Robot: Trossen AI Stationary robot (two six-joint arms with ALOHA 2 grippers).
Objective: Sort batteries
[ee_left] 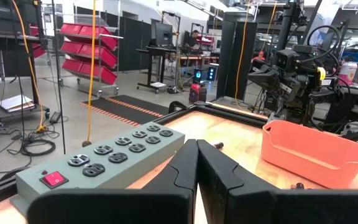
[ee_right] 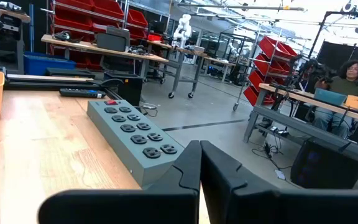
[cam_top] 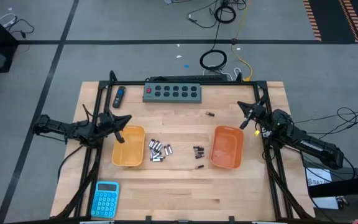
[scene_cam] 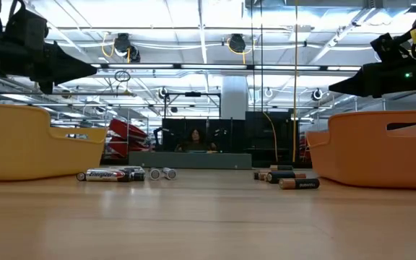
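Silvery-grey batteries (cam_top: 157, 150) lie in a loose cluster on the wooden table between two bins, and the smaller dark batteries (cam_top: 198, 150) lie right of them. One dark cell (cam_top: 210, 114) rests alone farther back. In the low view the silvery cells (scene_cam: 114, 174) and the dark cells (scene_cam: 287, 177) lie on their sides. My left gripper (cam_top: 128, 117) is shut and hovers over the far edge of the yellow bin (cam_top: 128, 146). My right gripper (cam_top: 243, 109), also shut, hovers beyond the orange bin (cam_top: 227, 147). Both are well above the tabletop.
A grey power strip (cam_top: 173, 92) lies along the far edge, with a blue-and-black stick gadget (cam_top: 119, 96) to its left. A blue calculator (cam_top: 106, 198) sits at the near left corner. Bare wood lies between the bins and the near edge. A person sits beyond the table (scene_cam: 193, 139).
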